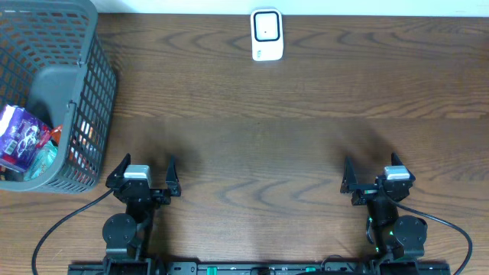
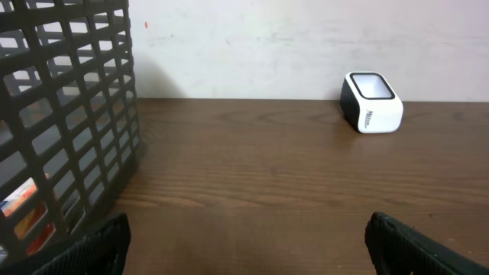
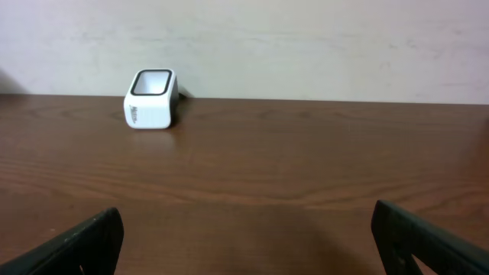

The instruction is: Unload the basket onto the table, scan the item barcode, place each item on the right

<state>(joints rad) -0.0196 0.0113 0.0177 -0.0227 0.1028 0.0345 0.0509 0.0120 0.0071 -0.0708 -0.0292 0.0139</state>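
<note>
A white barcode scanner with a dark-framed pale window stands at the far middle of the table; it also shows in the left wrist view and the right wrist view. Items lie in the grey mesh basket at the far left, among them a purple packet; orange packaging shows through the mesh. My left gripper stands open at the near edge, just right of the basket, with nothing between its fingers. My right gripper is open and empty at the near right.
The basket wall rises close on the left of my left gripper. A pale wall runs behind the table's far edge. Black cables trail from both grippers at the near edge.
</note>
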